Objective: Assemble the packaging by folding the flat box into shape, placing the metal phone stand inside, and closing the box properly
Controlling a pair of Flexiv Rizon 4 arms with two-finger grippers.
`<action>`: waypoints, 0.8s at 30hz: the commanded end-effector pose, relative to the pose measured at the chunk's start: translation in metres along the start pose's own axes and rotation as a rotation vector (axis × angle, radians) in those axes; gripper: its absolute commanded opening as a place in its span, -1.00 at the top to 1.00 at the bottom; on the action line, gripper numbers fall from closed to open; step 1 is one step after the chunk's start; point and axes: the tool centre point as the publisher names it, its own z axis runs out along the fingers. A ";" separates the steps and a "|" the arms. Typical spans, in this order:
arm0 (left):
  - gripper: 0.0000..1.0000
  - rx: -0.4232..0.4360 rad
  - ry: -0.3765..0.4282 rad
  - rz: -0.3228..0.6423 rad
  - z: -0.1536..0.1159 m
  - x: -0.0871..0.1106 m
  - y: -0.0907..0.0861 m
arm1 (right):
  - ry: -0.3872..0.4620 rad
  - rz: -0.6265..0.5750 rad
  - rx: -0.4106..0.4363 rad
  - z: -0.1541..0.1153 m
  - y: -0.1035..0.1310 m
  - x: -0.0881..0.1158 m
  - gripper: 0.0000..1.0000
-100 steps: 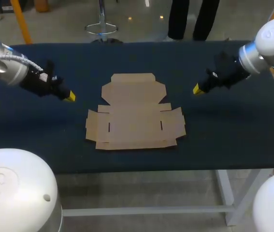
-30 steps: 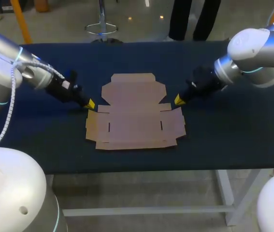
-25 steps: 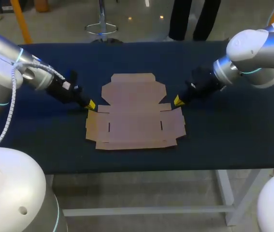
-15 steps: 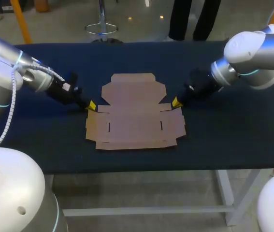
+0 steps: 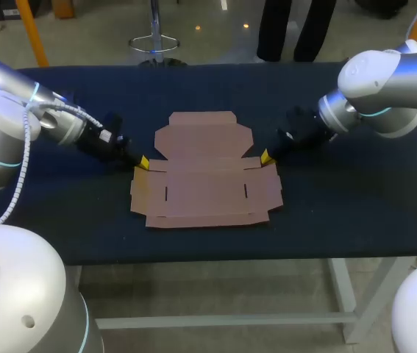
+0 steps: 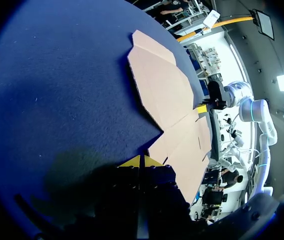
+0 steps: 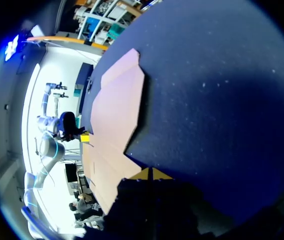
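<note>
Left gripper (image 5: 143, 162), fingers pressed together on nothing, sits low at centre-left of the head view. Its yellow tips are just beside the left notch of the flat box (image 5: 204, 173), where the narrower lid panel meets the wider lower panels. Whether they touch the card cannot be told.

Right gripper (image 5: 265, 156), likewise closed and empty, mirrors it at the right notch, centre-right.

The cardboard lies unfolded in the middle of the frame on the dark table (image 5: 340, 213). It is directly between the two tips, with the lid panel toward the top edge.

Each arm looks equally near its own side, so the first fold probably calls for both together. No metal phone stand shows in any view.
</note>
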 end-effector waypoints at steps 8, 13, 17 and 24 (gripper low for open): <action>1.00 -0.002 0.008 0.012 0.004 0.005 -0.001 | 0.020 -0.012 0.004 0.004 0.005 -0.002 1.00; 1.00 -0.002 0.002 0.019 0.004 0.007 -0.001 | 0.026 -0.018 0.002 0.004 0.006 -0.001 1.00; 1.00 -0.004 -0.001 0.020 0.004 0.007 -0.001 | 0.031 -0.019 0.000 0.005 0.006 -0.001 1.00; 1.00 -0.007 -0.001 0.016 0.006 0.006 -0.001 | 0.050 -0.019 -0.011 0.006 0.007 0.000 1.00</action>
